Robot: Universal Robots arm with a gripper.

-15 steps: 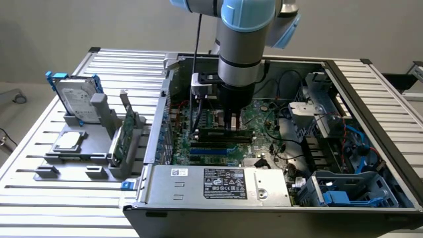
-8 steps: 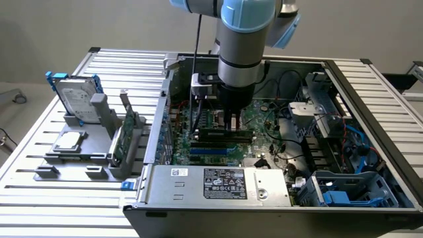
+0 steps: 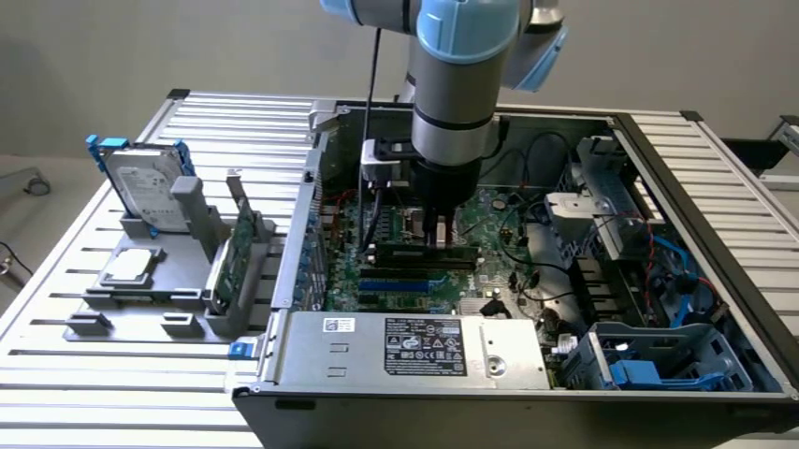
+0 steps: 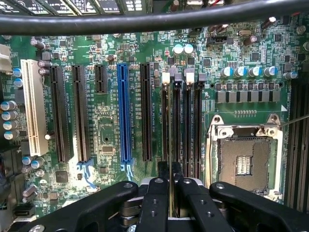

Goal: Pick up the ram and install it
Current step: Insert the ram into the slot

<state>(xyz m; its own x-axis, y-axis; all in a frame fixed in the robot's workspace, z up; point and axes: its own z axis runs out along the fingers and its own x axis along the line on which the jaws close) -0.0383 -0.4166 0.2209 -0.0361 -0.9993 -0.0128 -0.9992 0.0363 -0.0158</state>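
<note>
My gripper (image 3: pixel 437 241) reaches down into the open computer case (image 3: pixel 699 234), just over the motherboard (image 3: pixel 500 262). Its fingers are shut on the ram (image 3: pixel 406 251), a long narrow green stick lying level right above the board's memory slots. In the wrist view the ram (image 4: pixel 170 193) is seen edge-on as a thin line pinched between the two black fingers (image 4: pixel 154 198), lined up along the dark memory slots (image 4: pixel 186 125) beside the CPU socket (image 4: pixel 244 157). Whether it touches a slot I cannot tell.
A grey holder (image 3: pixel 138 309) outside the case, on the exterior view's left, carries a silver hard drive with blue rails (image 3: pixel 144 182), a green expansion card (image 3: pixel 239 248) and a chip (image 3: pixel 131 267). The power supply (image 3: pixel 413 346) sits along the near side of the case. A black cable (image 4: pixel 154 19) crosses over the board.
</note>
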